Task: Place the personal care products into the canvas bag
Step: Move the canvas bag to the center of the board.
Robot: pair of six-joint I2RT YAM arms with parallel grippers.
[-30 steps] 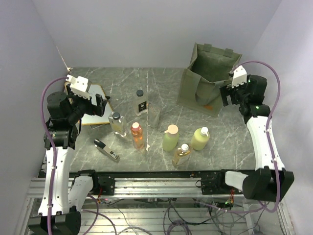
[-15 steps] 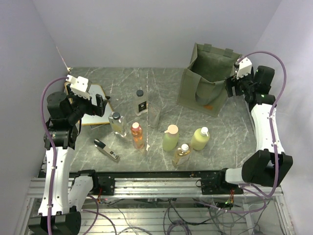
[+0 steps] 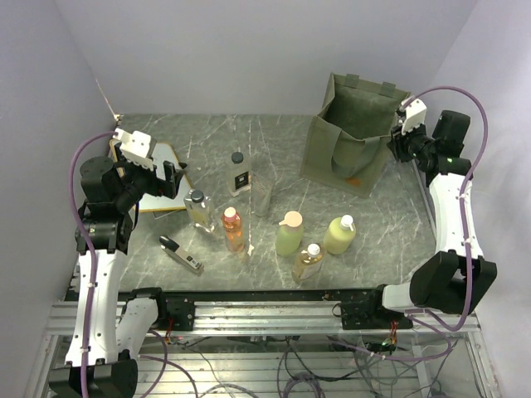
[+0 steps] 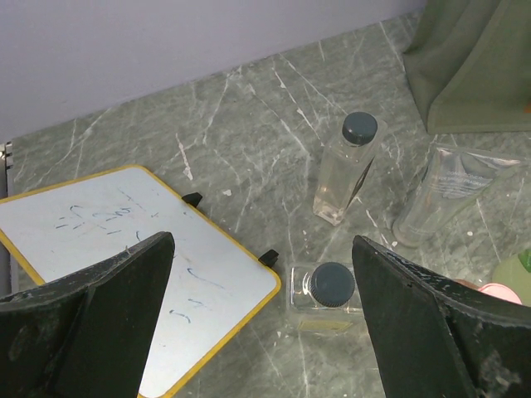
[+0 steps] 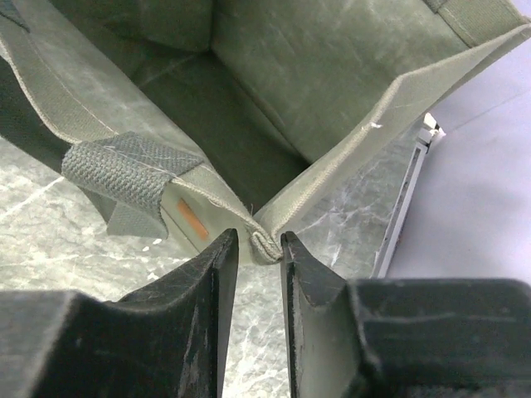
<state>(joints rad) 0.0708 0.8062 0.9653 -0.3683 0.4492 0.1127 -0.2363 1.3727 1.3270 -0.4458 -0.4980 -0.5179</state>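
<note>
Nearest the arms, the personal care products stand on the table, none bagged yet and their labels too small to read. The left gripper hangs wide open and empty over the white board, whose blue scribbles are illegible. Farther back, the right gripper has just moved in and narrowed onto the rim corner of the canvas bag, pinching the seam, probably to steady the bag's mouth for loading.

The boxy olive-green canvas bag stands far right on the grey marbled table. The small bottles stand in the middle, and the yellow-edged white board lies left.
</note>
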